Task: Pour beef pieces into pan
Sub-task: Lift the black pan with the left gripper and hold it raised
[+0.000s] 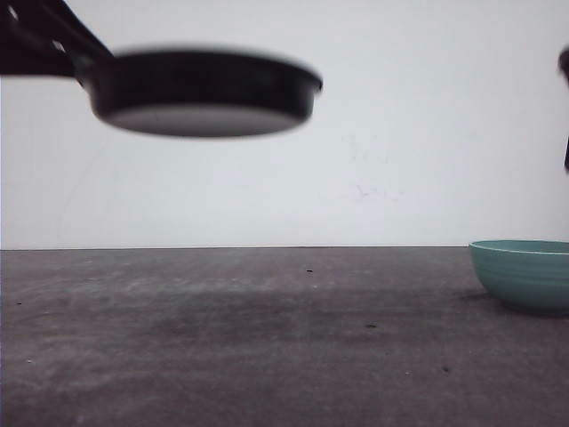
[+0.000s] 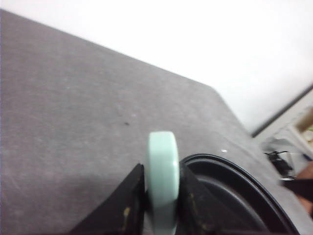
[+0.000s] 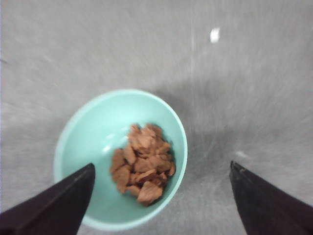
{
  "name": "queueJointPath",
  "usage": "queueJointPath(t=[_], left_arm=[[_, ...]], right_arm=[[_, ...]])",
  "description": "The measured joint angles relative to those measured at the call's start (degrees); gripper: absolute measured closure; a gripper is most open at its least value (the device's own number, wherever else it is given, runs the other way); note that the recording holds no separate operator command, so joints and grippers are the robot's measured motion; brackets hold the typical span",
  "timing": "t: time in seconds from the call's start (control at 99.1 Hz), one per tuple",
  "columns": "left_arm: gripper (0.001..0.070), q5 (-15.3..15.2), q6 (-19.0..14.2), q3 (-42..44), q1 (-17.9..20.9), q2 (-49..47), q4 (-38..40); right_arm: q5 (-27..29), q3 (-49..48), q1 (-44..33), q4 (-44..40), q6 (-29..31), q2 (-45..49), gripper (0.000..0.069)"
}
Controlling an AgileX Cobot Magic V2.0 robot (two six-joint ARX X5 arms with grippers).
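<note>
The black pan [image 1: 206, 92] hangs high in the air at the upper left of the front view, held level. My left gripper [image 2: 162, 196] is shut on its mint-green handle [image 2: 162, 171], with the pan's dark rim [image 2: 234, 181] beside it. The beef pieces [image 3: 143, 164] lie heaped in a teal bowl [image 3: 93, 142] on the table, at the right edge in the front view [image 1: 524, 271]. My right gripper [image 3: 161, 171] hovers above the bowl, open wide, with nothing between its fingers.
A grey table [image 1: 267, 338] stretches under both arms, with a white wall [image 1: 400, 133] behind it. A small white speck [image 3: 214, 34] lies on the table beyond the bowl. Clutter [image 2: 293, 147] sits past the table's far corner.
</note>
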Motion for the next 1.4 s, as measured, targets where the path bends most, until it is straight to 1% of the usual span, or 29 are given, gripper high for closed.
queueJointPath(t=[0.081,0.202,0.303,0.373,0.504,0.636,0.696,0.807,0.868,0.908,0.999,1.18,1.261,1.402], left_arm=[[0.0648,1.18,-0.33,0.00,0.00,-3.96,-2.60],[0.0648,3.08,-0.68,0.00,0.00,-8.48,-5.42],[0.0648,4.37,-0.70,0.00,0.00,-11.10,-6.84],[0.0648,4.72,-0.72,0.00,0.00,-12.59,-7.58],[0.0648,5.40,-0.72,0.00,0.00,-14.45,-8.20],[0.0648,5.57,-0.72,0.02,0.00,-15.12,-9.97],[0.0648,5.64,-0.72,0.02,0.00,-15.12,-10.21],[0.0648,5.64,-0.72,0.20,0.00,-14.97,-10.80],[0.0648,5.66,-0.72,0.35,0.00,-14.91,-10.82],[0.0648,5.66,-0.72,0.46,0.00,-14.93,-10.80],[0.0648,5.64,-0.72,0.55,0.00,-14.93,-10.71],[0.0648,5.64,-0.70,0.55,0.00,-14.86,-11.13],[0.0648,5.57,-0.57,0.59,0.00,-14.16,-12.52],[0.0648,5.49,0.24,0.66,0.00,-10.54,-14.29]], right_arm=[[-1.18,0.00,-0.81,1.88,0.13,4.22,0.0164],[-2.01,0.11,-1.75,4.22,0.28,9.84,0.0226],[-2.82,0.92,-2.14,6.25,0.33,13.53,0.0242],[-3.65,1.42,-2.16,8.11,0.35,15.61,0.0257],[-3.78,1.64,-2.16,10.34,0.63,18.47,0.0348],[-4.37,2.16,-2.16,10.99,1.38,21.84,0.0385],[-4.37,2.16,-2.16,11.02,1.62,22.77,0.0438],[-3.96,2.16,-2.16,12.22,1.70,22.97,0.0584],[-3.87,2.36,-2.16,12.66,1.77,22.97,0.0634],[-3.83,2.58,-2.21,12.57,1.75,22.97,0.0655],[-3.83,3.28,-2.21,12.22,1.79,22.97,0.0670],[-3.89,5.64,-2.21,9.99,1.77,21.79,0.0671],[-3.93,6.58,-2.16,8.96,1.77,19.23,0.0672],[-5.16,9.51,-0.92,7.13,1.18,11.98,0.0672]])
